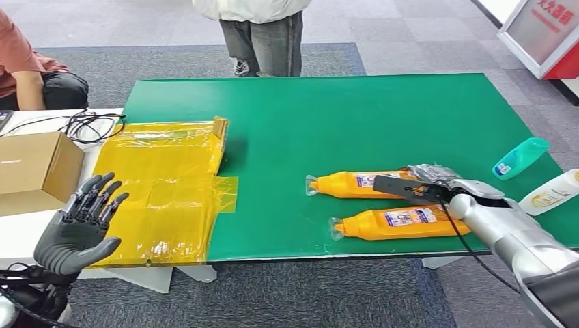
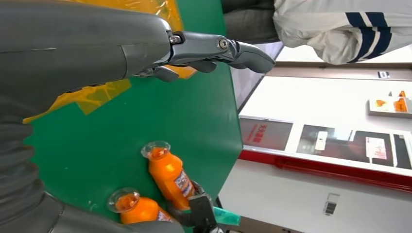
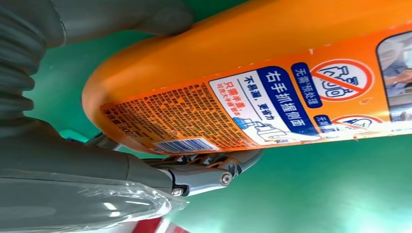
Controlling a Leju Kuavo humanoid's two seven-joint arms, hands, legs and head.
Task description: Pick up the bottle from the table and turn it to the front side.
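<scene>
The green table (image 1: 328,123) lay before me; my left hand (image 1: 78,225) hung idle beside it, fingers spread, holding nothing; my right hand (image 1: 437,184) gripped the far orange bottle (image 1: 358,183) at its base, apparently to lift and turn it.

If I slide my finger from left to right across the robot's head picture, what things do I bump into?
Brown cardboard box → robot's dark left hand → yellow plastic sheet → two orange plastic bottles lying on the green table, far one and near one → teal bottle → white bottle.
</scene>
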